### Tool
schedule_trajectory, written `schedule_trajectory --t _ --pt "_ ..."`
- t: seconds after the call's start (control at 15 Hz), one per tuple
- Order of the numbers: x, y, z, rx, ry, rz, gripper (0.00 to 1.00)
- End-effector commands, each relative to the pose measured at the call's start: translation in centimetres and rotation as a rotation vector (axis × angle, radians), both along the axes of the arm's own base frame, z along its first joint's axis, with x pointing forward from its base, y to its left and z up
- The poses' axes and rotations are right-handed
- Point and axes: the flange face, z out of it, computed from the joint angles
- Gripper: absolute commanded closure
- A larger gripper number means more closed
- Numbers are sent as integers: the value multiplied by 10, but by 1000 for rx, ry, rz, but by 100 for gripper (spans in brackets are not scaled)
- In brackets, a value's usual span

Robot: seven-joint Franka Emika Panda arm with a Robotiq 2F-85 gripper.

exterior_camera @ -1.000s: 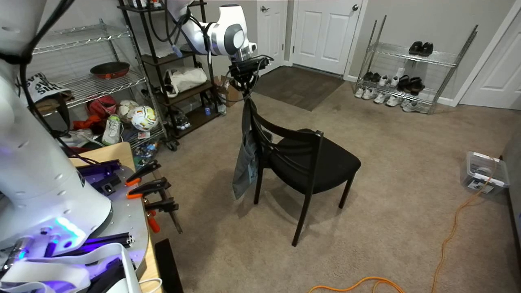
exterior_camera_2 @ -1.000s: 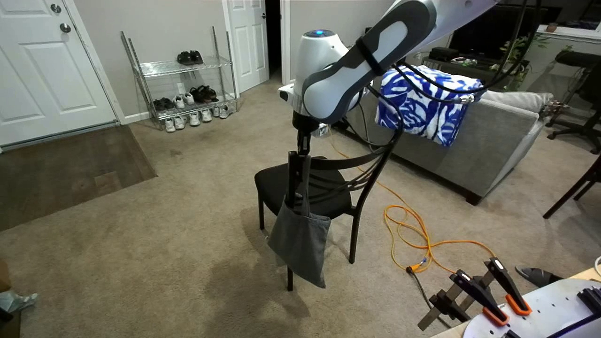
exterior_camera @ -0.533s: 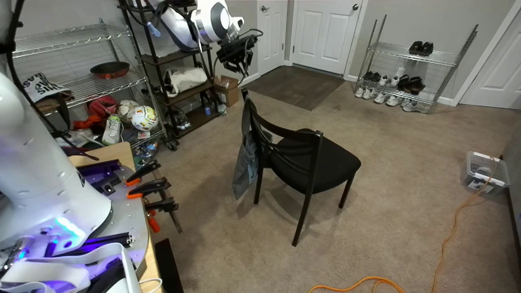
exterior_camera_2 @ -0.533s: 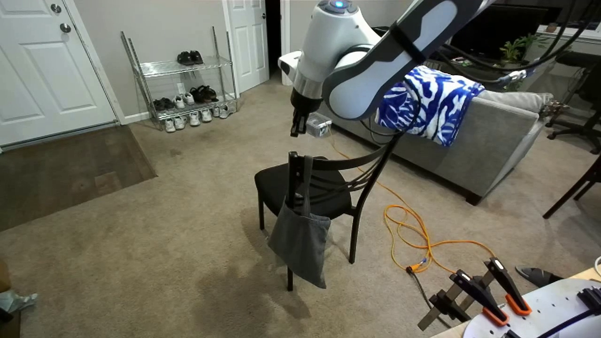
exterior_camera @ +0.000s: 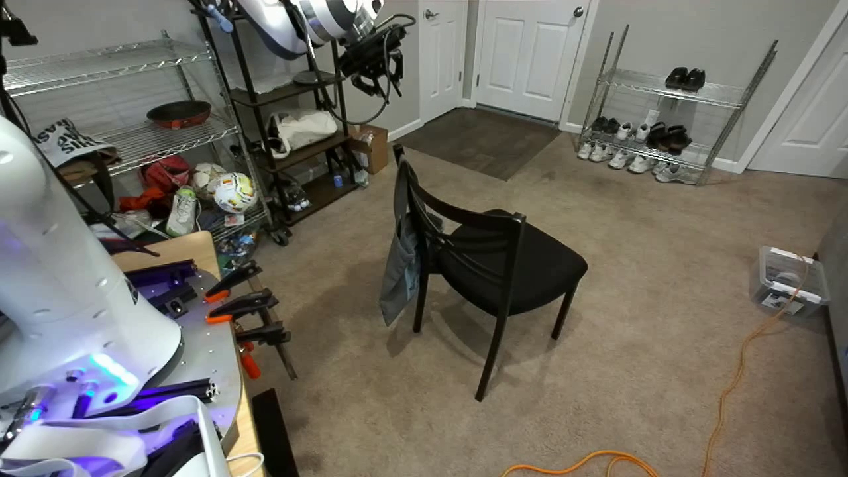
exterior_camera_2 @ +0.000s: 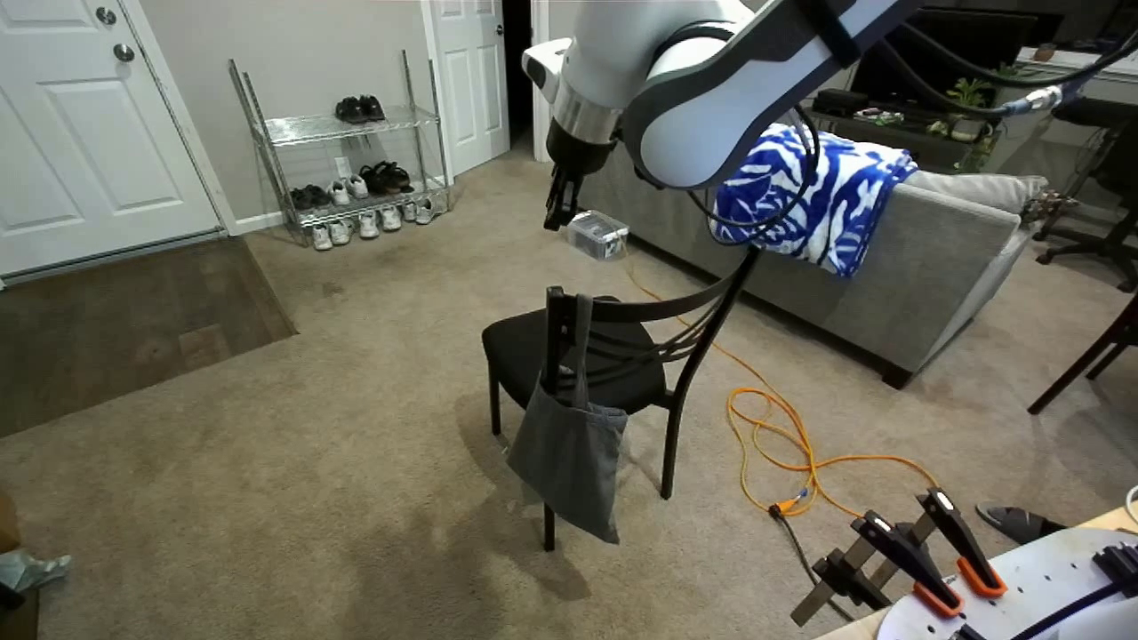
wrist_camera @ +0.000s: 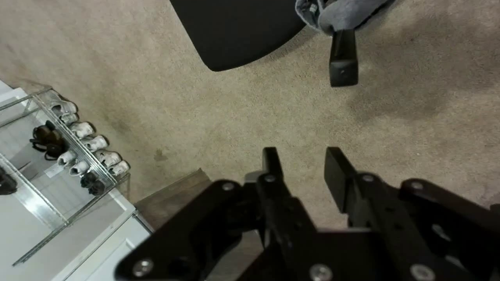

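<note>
The fingers (wrist_camera: 272,164) stand parted with nothing between them, and the gray tote bag (exterior_camera_2: 569,462) hangs below and well apart from them, its strap (exterior_camera_2: 582,347) apparently looped over a backrest post (wrist_camera: 343,72) of the black chair (exterior_camera_2: 524,342). The bag looks soft, limp and probably light, neither fragile nor slippery, so it would likely swing and fold rather than resist. The upper strap, just beside the rigid post, seems the best place to pinch.
</note>
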Motion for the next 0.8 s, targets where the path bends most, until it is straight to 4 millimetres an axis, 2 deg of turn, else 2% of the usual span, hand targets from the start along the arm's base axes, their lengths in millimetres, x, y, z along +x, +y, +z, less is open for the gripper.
schedule_trajectory --t 0.0,0.33,0.73 --pt "-9 -5 -21 0 106 -15 33" --pt "-15 -14 -56 -24 279 -79 2" --pt "-13 -39 -83 -58 411 -144 0"
